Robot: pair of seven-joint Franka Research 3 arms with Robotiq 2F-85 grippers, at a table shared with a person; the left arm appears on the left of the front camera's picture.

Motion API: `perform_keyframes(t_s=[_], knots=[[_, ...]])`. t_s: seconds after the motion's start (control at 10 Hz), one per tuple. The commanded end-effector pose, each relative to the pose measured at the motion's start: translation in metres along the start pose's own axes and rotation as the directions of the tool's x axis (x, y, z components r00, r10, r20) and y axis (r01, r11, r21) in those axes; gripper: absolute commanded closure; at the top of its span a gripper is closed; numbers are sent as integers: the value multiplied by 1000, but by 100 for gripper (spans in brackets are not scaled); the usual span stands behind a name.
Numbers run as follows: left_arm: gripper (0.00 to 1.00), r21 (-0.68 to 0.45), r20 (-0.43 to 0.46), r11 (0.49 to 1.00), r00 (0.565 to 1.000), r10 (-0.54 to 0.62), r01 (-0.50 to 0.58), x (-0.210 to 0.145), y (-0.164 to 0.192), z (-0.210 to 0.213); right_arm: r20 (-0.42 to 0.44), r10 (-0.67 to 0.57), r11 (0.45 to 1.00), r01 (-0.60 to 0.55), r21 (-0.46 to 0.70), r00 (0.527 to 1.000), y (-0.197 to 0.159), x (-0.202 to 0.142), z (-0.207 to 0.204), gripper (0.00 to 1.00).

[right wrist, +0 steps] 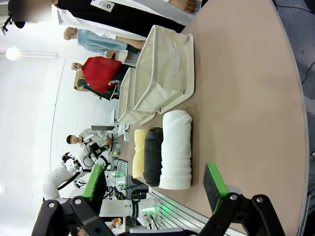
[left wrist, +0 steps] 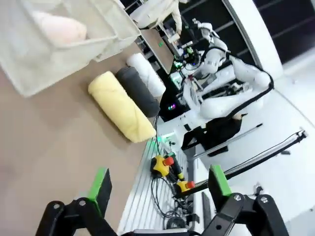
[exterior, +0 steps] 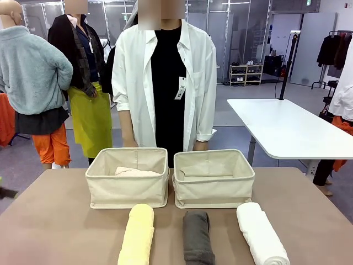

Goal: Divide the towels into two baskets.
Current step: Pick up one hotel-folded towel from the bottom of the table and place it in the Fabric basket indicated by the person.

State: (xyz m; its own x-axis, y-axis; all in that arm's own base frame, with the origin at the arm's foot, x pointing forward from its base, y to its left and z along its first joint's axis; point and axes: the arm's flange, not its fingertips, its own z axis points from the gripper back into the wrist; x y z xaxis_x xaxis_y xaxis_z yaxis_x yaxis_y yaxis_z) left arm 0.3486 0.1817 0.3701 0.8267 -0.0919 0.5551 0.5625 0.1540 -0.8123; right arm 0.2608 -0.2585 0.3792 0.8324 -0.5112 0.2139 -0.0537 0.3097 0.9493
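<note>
Two beige baskets stand side by side mid-table. In the left basket [exterior: 127,190] lies a pale pink towel [exterior: 135,171]; the right basket [exterior: 214,191] stands beside it. In front of them, towards the near edge, three rolled towels lie in a row: yellow [exterior: 137,234], dark grey [exterior: 197,236], white [exterior: 260,233]. My left gripper [left wrist: 160,187] hangs open above the table's left side, off from the yellow towel [left wrist: 120,105] and the basket [left wrist: 29,73] with the pink towel [left wrist: 59,29]. My right gripper [right wrist: 154,182] is open too, well to the right of the white towel [right wrist: 176,150].
A person in a white shirt [exterior: 165,83] stands right behind the baskets with both hands low at their far sides. Bare brown tabletop [exterior: 49,221] lies left and right of the towels. A white table [exterior: 287,130] stands farther back on the right.
</note>
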Motion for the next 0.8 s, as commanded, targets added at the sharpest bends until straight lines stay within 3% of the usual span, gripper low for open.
perform_keyframes(t_s=[0.0, 0.2, 0.3, 0.7], knots=[[0, -20, 43, 992, 991, 124, -123, -23, -1, 28, 2, 7, 1000, -7, 6, 1000, 2, -1, 1, 0], [0, -3, 82, 986, 982, 167, -168, -35, 3, 42, 2, 7, 1000, -7, 6, 1000, 2, -1, 1, 0], [0, 6, 48, 993, 992, 119, -120, -39, 7, 31, 2, 7, 1000, -7, 6, 1000, 2, -1, 1, 0], [0, 6, 48, 993, 992, 119, -120, -39, 7, 31, 2, 7, 1000, -7, 6, 1000, 2, -1, 1, 0]])
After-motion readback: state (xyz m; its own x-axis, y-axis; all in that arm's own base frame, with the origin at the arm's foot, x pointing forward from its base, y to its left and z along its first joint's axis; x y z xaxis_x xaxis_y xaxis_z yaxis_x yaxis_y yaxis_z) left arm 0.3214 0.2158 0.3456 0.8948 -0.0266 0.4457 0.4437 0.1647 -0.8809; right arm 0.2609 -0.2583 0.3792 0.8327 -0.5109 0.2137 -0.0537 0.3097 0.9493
